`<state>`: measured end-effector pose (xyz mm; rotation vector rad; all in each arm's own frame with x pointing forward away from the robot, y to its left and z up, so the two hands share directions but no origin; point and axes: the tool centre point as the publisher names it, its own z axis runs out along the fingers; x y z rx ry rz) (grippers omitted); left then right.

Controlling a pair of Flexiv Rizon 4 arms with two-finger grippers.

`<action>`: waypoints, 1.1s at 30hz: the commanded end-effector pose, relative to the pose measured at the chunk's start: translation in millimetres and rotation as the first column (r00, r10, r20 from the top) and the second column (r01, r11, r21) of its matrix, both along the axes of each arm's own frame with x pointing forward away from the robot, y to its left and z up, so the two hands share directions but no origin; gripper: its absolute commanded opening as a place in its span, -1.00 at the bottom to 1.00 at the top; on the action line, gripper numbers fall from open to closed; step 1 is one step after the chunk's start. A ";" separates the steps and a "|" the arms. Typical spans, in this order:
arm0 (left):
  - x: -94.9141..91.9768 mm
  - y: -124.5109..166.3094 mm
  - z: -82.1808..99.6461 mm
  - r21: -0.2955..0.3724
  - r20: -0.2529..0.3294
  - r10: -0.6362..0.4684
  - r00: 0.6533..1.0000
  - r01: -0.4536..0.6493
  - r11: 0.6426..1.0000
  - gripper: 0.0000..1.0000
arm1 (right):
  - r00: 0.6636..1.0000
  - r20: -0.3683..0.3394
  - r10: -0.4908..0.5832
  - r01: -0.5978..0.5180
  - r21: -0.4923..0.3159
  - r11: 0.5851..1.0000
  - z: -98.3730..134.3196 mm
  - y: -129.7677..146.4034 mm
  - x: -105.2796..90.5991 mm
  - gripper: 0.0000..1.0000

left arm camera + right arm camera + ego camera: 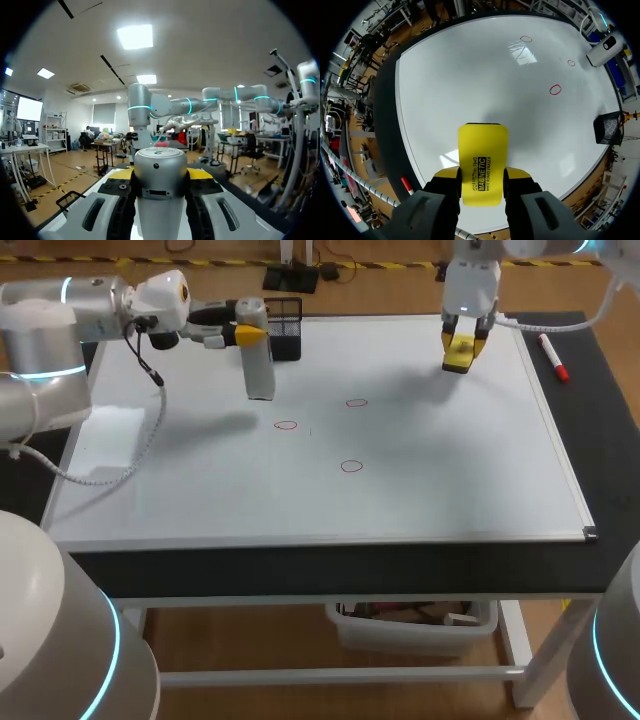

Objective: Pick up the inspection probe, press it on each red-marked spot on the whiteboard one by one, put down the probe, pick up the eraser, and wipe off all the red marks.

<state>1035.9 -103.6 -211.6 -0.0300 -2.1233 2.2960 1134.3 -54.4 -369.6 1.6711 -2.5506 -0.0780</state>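
Robotics lab: robot arms, workbenches, shelving, ceiling light panels

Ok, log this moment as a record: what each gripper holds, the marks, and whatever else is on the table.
left gripper: shut on probe, above the whiteboard
right gripper: shut on eraser, above the whiteboard's far right part
red marks: three, all unwiped
mesh basket: at the far edge, behind the probe
red marker: lying beside the whiteboard's right edge

The jaws grip the grey inspection probe from both sides, its rounded cap ahead of the yellow fingertips.
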 end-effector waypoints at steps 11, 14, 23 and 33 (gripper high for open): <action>-17.7 -20.1 -16.7 -0.008 -0.025 -0.051 0.998 0.051 0.999 -1.00 | 1.000 0.000 0.003 -0.003 -0.004 1.000 2.7 -0.6 -0.4 -1.00; -18.1 -22.7 -21.5 -0.014 -0.024 -0.061 0.998 0.061 0.998 -1.00 | 1.000 0.000 0.003 -0.003 -0.004 1.000 2.7 -0.6 -0.4 -1.00; -17.8 -27.9 -34.5 -0.020 -0.021 -0.083 0.996 0.082 0.996 -1.00 | 1.000 0.000 0.003 -0.003 -0.004 1.000 2.7 -0.6 -0.4 -1.00; -10.2 -31.8 -43.2 -0.019 -0.026 -0.096 0.995 0.095 0.995 -1.00 | 1.000 0.000 0.003 -0.003 -0.004 1.000 2.7 -0.6 -0.4 -1.00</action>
